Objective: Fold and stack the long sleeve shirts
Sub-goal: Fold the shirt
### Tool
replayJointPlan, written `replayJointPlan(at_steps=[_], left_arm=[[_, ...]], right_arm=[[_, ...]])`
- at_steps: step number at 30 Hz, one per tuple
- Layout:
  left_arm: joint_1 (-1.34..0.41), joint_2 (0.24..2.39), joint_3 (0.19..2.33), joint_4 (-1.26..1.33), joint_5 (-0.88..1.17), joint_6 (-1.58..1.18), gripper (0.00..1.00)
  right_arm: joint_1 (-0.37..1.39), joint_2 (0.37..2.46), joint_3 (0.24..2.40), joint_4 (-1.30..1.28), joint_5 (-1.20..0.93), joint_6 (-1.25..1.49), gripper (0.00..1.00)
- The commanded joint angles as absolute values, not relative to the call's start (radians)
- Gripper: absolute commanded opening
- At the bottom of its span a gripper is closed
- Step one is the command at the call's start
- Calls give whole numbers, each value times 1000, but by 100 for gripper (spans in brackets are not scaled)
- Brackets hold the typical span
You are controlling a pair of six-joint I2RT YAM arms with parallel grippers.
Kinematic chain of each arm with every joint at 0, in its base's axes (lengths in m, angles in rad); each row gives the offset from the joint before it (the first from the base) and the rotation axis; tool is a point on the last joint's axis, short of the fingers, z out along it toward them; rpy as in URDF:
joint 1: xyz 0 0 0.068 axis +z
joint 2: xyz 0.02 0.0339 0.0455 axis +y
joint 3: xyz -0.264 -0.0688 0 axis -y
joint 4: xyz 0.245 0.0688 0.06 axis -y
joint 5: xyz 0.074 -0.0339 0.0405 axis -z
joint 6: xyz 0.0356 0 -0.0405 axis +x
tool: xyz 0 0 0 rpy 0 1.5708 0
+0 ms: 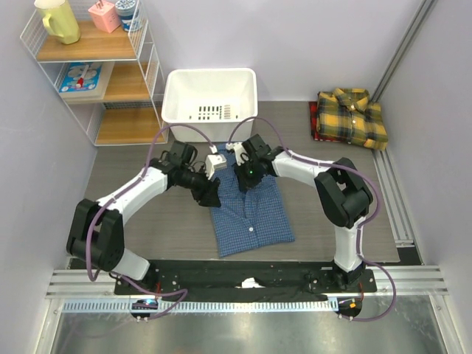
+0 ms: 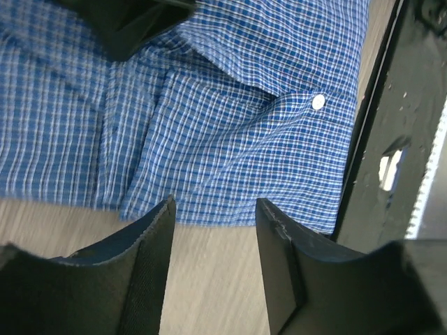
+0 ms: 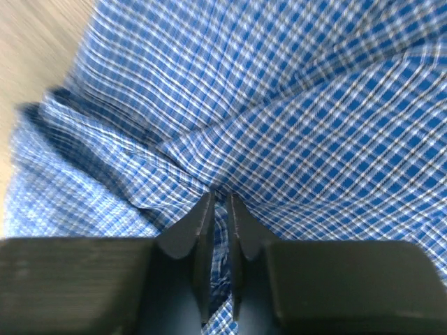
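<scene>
A blue checked cloth shirt (image 1: 251, 210) lay on the grey wooden table (image 1: 169, 230), before a white plastic bin (image 1: 209, 94). A yellow plaid cloth shirt (image 1: 352, 116) sat back right; a white wire shelf rack (image 1: 96, 74) stood back left.

Both arms reach forward, elbows out, wrists converging. The left gripper (image 2: 213, 208) holds its fingers (image 2: 150, 241) apart. The right gripper (image 3: 220, 201) is slightly open over the blue shirt (image 3: 314, 105).

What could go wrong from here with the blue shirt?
If the right gripper pinches only a thin ridge of the blue shirt, it may slip out when pulled. The left gripper is open, its tips at the shirt's edge, so a one-sided pull could skew the fold. The plaid shirt lies well apart; the carry there may undo it.
</scene>
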State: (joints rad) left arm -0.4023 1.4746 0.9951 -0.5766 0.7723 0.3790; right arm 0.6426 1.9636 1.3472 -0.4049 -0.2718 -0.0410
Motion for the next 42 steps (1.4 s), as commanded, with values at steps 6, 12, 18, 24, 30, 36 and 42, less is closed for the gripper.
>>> replayJointPlan(at_steps=[6, 12, 18, 24, 30, 36, 42], left_arm=[[-517, 1613, 1057, -433, 784, 526, 44], [-534, 1712, 1123, -436, 747, 638, 42], [-543, 1808, 1209, -500, 744, 673, 43], [-558, 1864, 1278, -587, 758, 721, 41], [-580, 1901, 1322, -667, 753, 739, 38], [-598, 1914, 1333, -681, 723, 733, 38], [-601, 1918, 1333, -651, 687, 691, 46]], right_arm=[[545, 1810, 1413, -287, -540, 224, 28], [468, 1724, 1306, -291, -586, 239, 31], [404, 1652, 1195, -321, -606, 210, 33], [354, 1626, 1160, -340, -607, 198, 33], [315, 1640, 1173, -353, -606, 189, 33], [298, 1646, 1178, -357, -617, 186, 34], [290, 1649, 1180, -359, -629, 190, 33]])
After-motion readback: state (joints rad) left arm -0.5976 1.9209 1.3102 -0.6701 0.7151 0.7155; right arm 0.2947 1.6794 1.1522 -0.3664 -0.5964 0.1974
